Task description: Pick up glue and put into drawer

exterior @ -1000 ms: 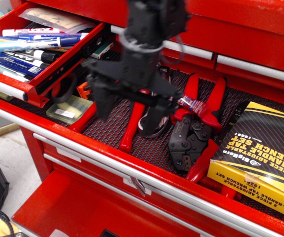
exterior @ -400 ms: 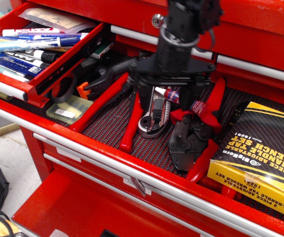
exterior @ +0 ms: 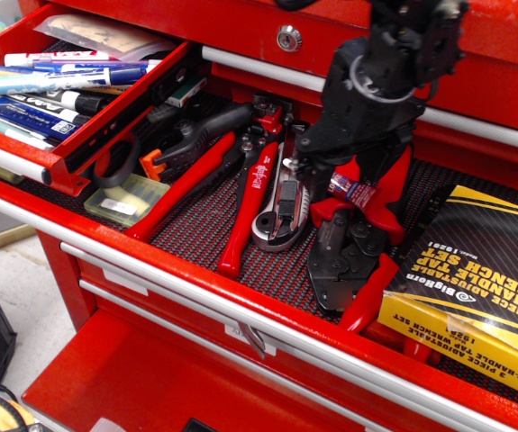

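The glue lies in the wide lower drawer, resting across the red handles of the crimper on the black mesh surface. Only its blue-and-white label and a bit of red body show; the nozzle end runs under the gripper and is hidden.

The gripper hangs directly over the glue's upper end, its dark body covering the back of the drawer there. Whether the jaws are spread or pinching cannot be told: they merge with the black housing and the tools behind.

Crowding the glue: the crimper under and right of it, a utility knife just left, then red-handled pliers and a black-gripped tool further left. A yellow box sits well to the right, a small clear case at the far left.

The narrow drawer stands open at upper left, well apart from the glue, packed with markers; its left end is cut off by the frame edge.
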Available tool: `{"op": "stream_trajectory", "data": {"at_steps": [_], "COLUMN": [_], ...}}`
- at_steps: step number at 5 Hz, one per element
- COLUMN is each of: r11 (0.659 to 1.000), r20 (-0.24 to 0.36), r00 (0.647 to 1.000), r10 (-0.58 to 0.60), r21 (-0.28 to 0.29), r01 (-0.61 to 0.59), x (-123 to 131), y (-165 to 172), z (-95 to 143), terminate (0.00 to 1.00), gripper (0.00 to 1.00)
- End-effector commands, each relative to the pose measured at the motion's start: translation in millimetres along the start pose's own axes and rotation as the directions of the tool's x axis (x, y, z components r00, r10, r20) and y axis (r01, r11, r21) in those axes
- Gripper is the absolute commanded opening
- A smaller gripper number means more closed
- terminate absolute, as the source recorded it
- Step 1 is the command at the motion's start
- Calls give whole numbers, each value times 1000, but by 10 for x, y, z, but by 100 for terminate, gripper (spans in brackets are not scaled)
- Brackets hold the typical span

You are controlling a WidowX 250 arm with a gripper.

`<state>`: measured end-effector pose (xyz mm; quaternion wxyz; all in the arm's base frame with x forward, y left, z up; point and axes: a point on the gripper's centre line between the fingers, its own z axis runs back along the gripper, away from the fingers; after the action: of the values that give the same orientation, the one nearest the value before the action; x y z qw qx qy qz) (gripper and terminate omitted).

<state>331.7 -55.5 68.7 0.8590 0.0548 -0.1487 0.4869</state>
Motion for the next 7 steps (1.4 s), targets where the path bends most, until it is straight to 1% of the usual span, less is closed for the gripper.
{"op": "stream_trajectory", "data": {"at_steps": [1, 2, 3, 4, 5, 6, 7], "r11": [996, 998, 998, 996, 997, 999, 1000], "r20": [26, 34, 21, -4, -9, -10, -12], "r00": [998, 999, 1000, 1000, 1000, 1000, 1000], "r10": [54, 31, 5, 22, 22, 21, 27], "r21": [-72, -63, -63, -81, -69, -49, -14], "r01": [-52, -29, -4, -22, -23, -21, -27], "x": [158, 119, 121, 108, 120, 120, 123], "y": [-123, -76, -2, 3, -13, -29, -15], "z": [80, -23, -91, -219, -197, -126, 2], "terminate": [0, 0, 0, 0, 0, 0, 0], "gripper": [100, 100, 100, 100, 0, 0, 0]}}
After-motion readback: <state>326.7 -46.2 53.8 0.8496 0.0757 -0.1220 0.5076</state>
